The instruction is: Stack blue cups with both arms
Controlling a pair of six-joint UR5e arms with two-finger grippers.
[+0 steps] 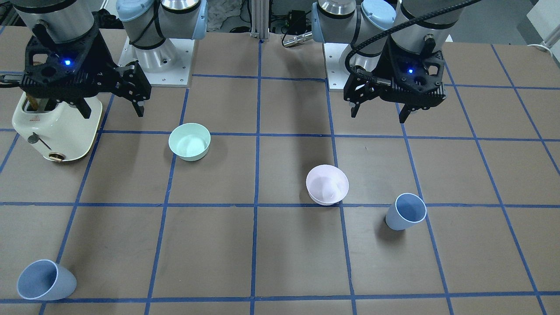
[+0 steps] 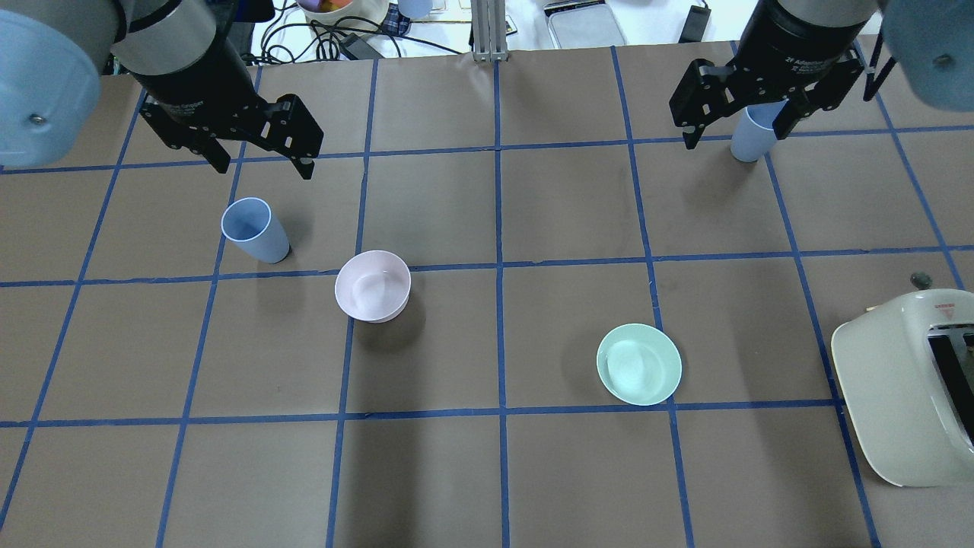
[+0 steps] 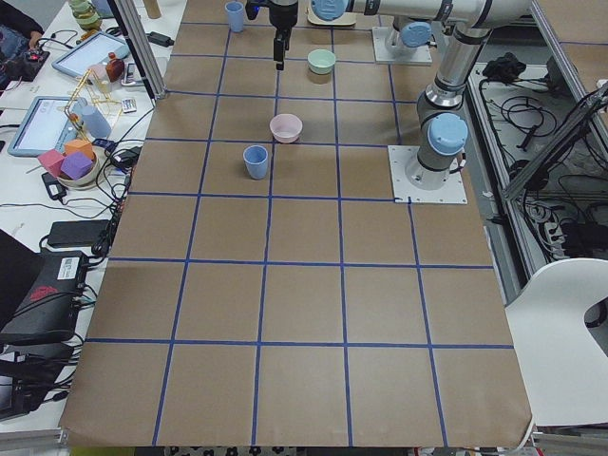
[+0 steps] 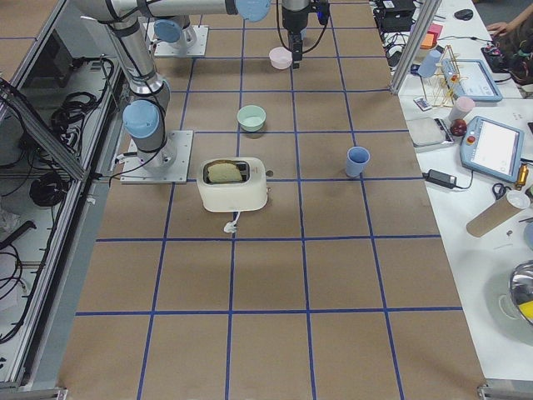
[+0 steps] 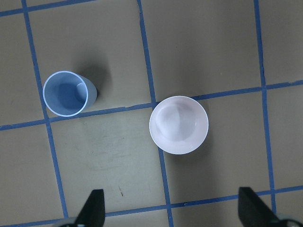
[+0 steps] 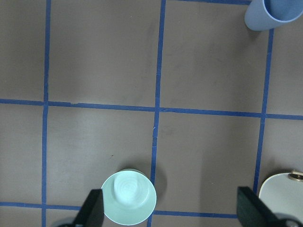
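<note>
- My left gripper (image 1: 379, 113), upper right of the front view: jaws wide apart, gripping nothing.
- My right gripper (image 1: 113, 111), upper left: jaws likewise apart, gripping nothing.
- First cup (image 1: 405, 212): upright, right of centre, near the pink bowl (image 1: 327, 184).
- Second cup (image 1: 45, 280): upright, lower left corner.

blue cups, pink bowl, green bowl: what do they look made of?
Blue cups: likely plastic, matte; even colour, no glare, thin pale rim. Pink bowl: probably plastic too, slight sheen; soft highlight inside. Green bowl: same look. Ceramic can't be ruled out.
</note>
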